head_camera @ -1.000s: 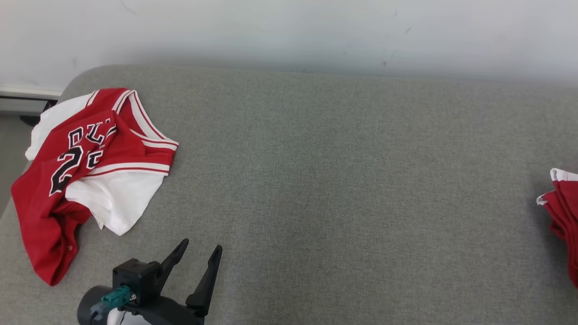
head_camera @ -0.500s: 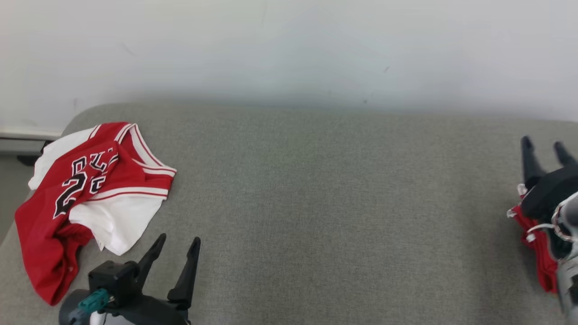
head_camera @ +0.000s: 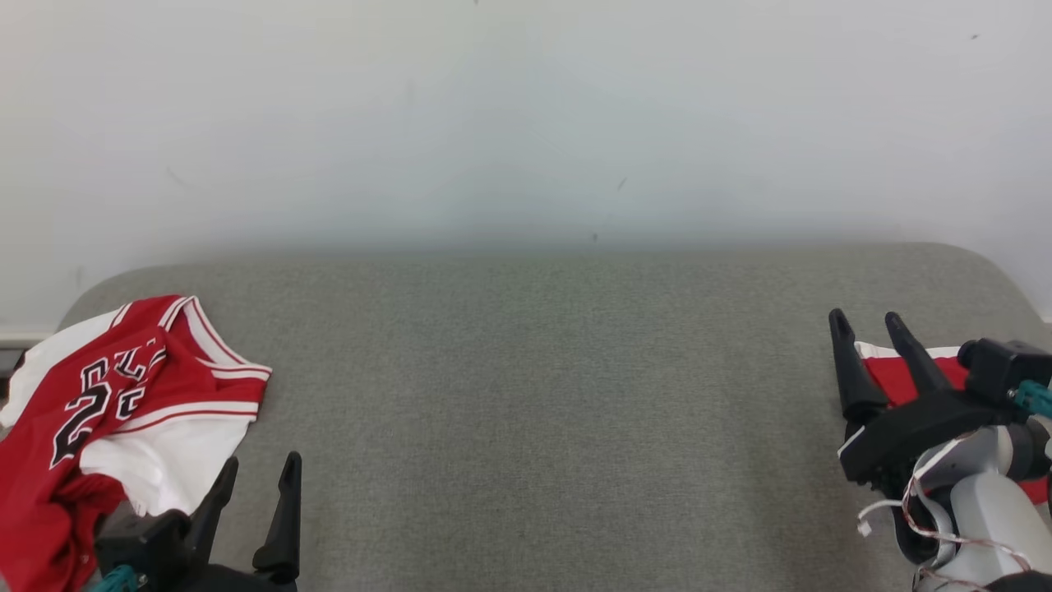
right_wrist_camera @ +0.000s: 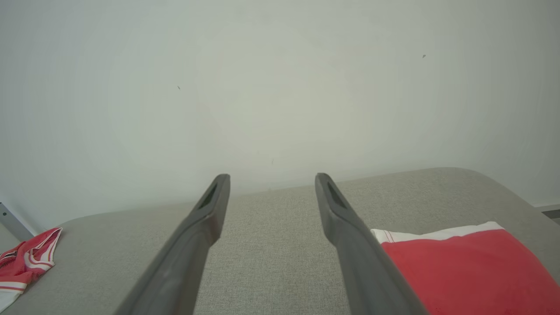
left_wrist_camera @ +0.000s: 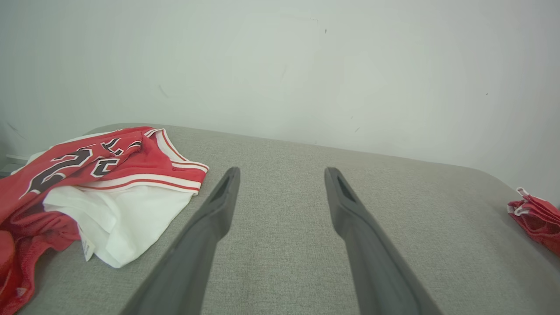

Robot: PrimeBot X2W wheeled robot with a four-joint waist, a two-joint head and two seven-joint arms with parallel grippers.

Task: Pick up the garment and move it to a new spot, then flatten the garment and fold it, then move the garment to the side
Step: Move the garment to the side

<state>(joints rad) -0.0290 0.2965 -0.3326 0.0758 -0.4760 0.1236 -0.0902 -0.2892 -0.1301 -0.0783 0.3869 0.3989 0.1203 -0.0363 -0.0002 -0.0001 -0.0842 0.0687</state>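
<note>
Left claw [head_camera: 261,460] and right claw [head_camera: 864,316] gape wide, empty. Your head camera has lifted; nothing on the bench [head_camera: 534,411] moved. Folded shirt [right_wrist_camera: 463,271] sits at its right edge, so the crumpled jersey [head_camera: 123,386] at the left edge looks next.

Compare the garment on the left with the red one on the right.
The left garment lies crumpled, white fabric spilling out; the right garment lies flatter, smooth on top. The left garment shows black numerals; the right garment shows plain red. Both are red with white trim.
</note>
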